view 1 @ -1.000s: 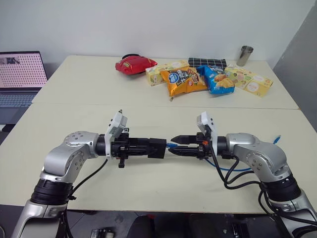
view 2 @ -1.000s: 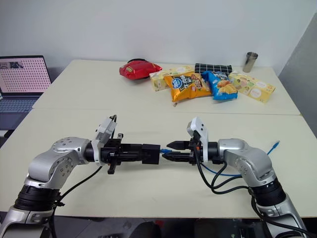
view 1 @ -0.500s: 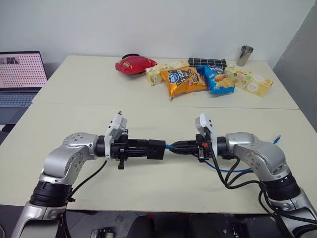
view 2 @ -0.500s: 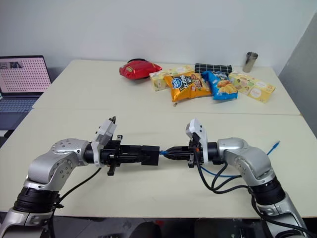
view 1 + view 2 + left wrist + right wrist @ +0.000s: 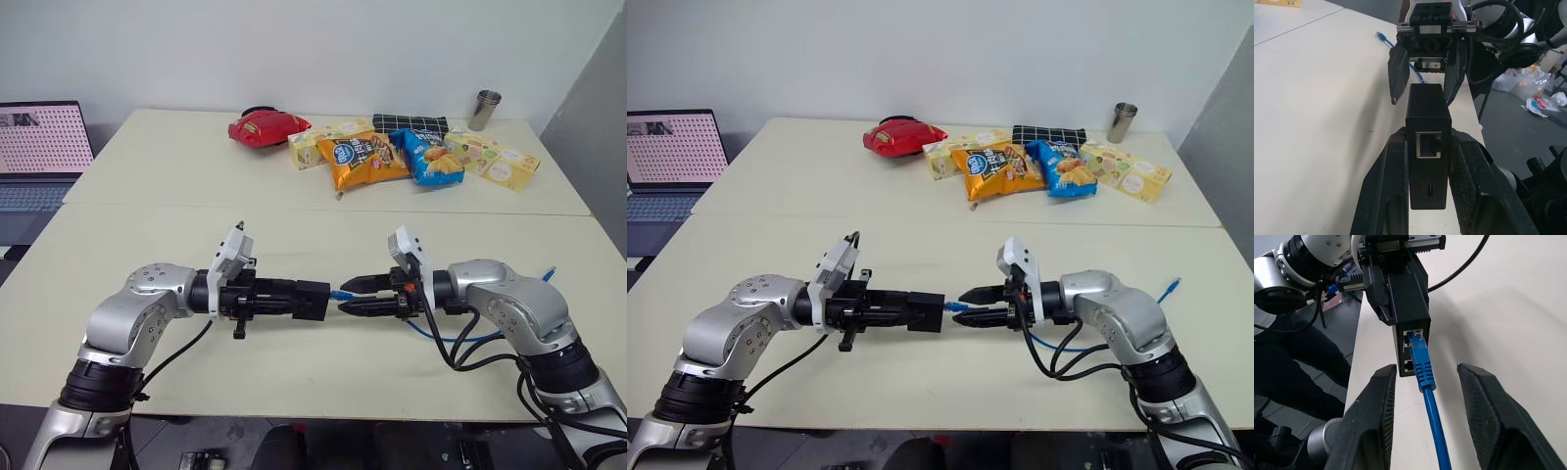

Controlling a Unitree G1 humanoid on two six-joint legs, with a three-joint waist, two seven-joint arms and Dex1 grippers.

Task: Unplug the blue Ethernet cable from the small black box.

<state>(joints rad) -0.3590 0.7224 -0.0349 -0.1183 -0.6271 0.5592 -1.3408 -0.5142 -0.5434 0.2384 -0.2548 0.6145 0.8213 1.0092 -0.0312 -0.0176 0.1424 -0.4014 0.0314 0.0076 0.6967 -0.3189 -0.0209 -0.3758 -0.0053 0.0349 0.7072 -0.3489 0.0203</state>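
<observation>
My left gripper (image 5: 297,297) is shut on the small black box (image 5: 312,298) and holds it level above the table's front half. In the left wrist view the box (image 5: 1427,110) sits between both fingers (image 5: 1385,196), an empty port facing the camera. The blue Ethernet cable (image 5: 1423,369) is plugged into the box's far face (image 5: 1411,340). It runs back under my right arm and ends in a loose plug (image 5: 549,275) on the table. My right gripper (image 5: 357,297) is open, one finger (image 5: 1378,401) on each side of the plug, apart from it.
Several snack bags (image 5: 370,160), a red bag (image 5: 265,127), a checked pouch (image 5: 409,123) and a metal cup (image 5: 483,109) stand along the far table. A laptop (image 5: 39,147) sits at the far left. Black arm cables (image 5: 470,357) hang by the front edge.
My right gripper was open a second ago, closed on the cable's plug half a second ago, and has opened again. The plug stays in the box. The left arm kept still.
</observation>
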